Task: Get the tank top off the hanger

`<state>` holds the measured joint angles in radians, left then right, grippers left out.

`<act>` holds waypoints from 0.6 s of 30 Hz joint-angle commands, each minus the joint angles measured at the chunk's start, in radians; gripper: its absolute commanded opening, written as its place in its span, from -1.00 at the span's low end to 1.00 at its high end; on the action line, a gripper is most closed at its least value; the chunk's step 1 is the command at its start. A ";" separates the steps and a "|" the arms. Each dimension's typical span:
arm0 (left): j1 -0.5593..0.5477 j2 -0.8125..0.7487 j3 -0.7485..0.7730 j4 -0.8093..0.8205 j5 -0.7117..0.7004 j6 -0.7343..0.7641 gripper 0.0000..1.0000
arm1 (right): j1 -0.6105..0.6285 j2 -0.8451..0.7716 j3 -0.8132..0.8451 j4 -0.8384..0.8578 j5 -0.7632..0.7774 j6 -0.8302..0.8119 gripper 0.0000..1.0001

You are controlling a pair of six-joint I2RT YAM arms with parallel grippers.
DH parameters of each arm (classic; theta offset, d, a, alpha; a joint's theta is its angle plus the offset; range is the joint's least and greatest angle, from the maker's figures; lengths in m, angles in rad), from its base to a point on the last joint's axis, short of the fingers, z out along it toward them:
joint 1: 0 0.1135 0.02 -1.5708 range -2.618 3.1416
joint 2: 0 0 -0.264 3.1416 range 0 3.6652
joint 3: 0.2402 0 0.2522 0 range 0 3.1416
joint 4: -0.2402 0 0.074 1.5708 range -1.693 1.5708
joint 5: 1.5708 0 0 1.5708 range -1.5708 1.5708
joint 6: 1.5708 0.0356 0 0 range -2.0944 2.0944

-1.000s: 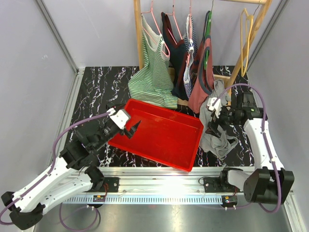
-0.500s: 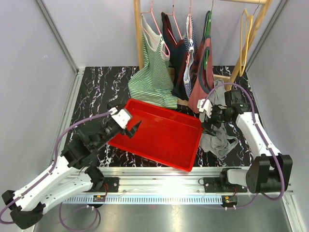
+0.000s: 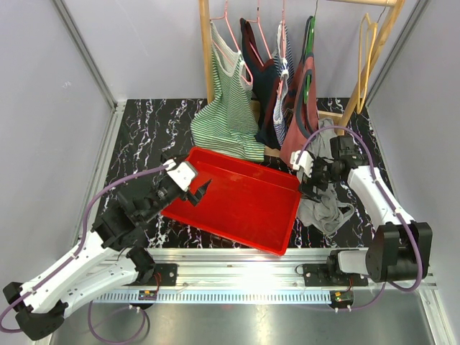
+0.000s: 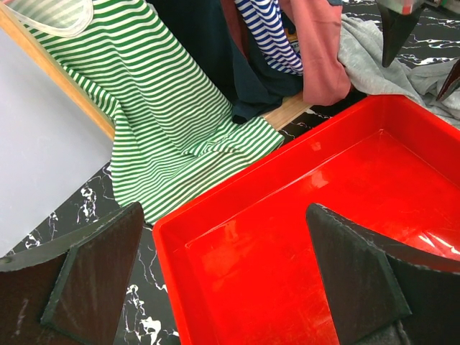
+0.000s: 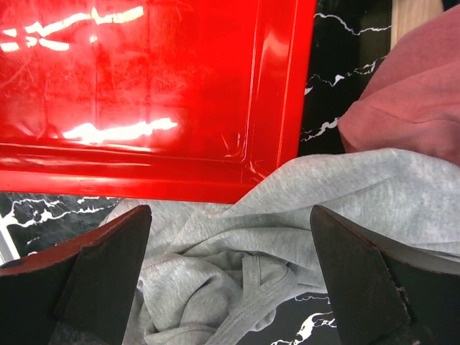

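Plainly, you are handling soft, light cloth. The green-and-white striped tank top [image 3: 228, 108] hangs limp from a thin pink hanger [image 3: 237, 44] on the wooden rack [image 3: 205, 50]. Its hem is pooled on the black marbled surface [image 3: 144, 136], just behind the red plastic tray [image 3: 241, 205]. A dark navy top [image 3: 260, 93] and a dusty-red top [image 3: 298, 133] hang beside it; I cannot tell which one you are meant to strip.

None of them is heavy or fragile. The knit will probably stretch and cling, though, and the straps look likely to catch on the hanger's shoulders. Take 1 strap close to the hanger's end and slide it off sideways. A tug at the hem would probably only drag the hanger along.

Both pairs are spread wide and hold nothing. Your left fingers [image 4: 93, 280] sit over the tray's back-left corner. Your right fingers [image 5: 93, 273] hover above a crumpled grey garment [image 3: 325, 210] lying right of the tray.
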<state>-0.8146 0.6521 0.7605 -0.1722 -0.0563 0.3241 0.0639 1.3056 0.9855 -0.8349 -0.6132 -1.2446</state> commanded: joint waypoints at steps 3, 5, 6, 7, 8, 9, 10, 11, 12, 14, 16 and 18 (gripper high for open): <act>0.005 0.009 0.008 0.045 -0.002 0.007 0.98 | 0.010 0.011 -0.010 0.043 0.038 -0.062 0.99; 0.003 0.012 0.008 0.043 -0.002 0.007 0.98 | 0.011 0.020 -0.008 0.048 0.039 -0.081 1.00; 0.003 0.009 0.008 0.043 -0.002 0.007 0.98 | 0.013 0.023 -0.008 0.048 0.040 -0.087 1.00; 0.005 0.007 0.008 0.043 -0.002 0.007 0.98 | 0.014 0.033 -0.008 0.051 0.046 -0.104 0.99; 0.005 0.007 0.008 0.043 -0.004 0.007 0.98 | 0.017 0.037 -0.007 0.054 0.059 -0.113 0.99; 0.003 0.004 0.008 0.043 -0.004 0.006 0.98 | 0.020 0.040 -0.007 0.063 0.099 -0.115 0.99; 0.005 0.003 0.008 0.043 -0.005 0.007 0.98 | 0.020 0.038 -0.004 0.077 0.119 -0.108 0.99; 0.003 0.004 0.008 0.043 -0.005 0.006 0.98 | 0.020 0.032 -0.004 0.106 0.141 -0.105 0.99; 0.005 0.004 0.007 0.043 -0.005 0.007 0.98 | 0.020 0.027 -0.004 0.117 0.179 -0.102 1.00; 0.003 0.004 0.008 0.043 -0.005 0.006 0.98 | 0.020 0.018 -0.002 0.143 0.220 -0.090 0.99; 0.005 0.004 0.007 0.043 -0.001 0.007 0.98 | 0.019 0.017 0.001 0.152 0.278 -0.064 0.99; 0.005 0.001 0.008 0.042 0.003 0.007 0.98 | 0.019 0.017 -0.007 0.155 0.305 -0.062 0.99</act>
<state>-0.8139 0.6628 0.7605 -0.1738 -0.0563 0.3241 0.0769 1.3418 0.9756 -0.7284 -0.4023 -1.3159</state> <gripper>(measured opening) 0.988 0.994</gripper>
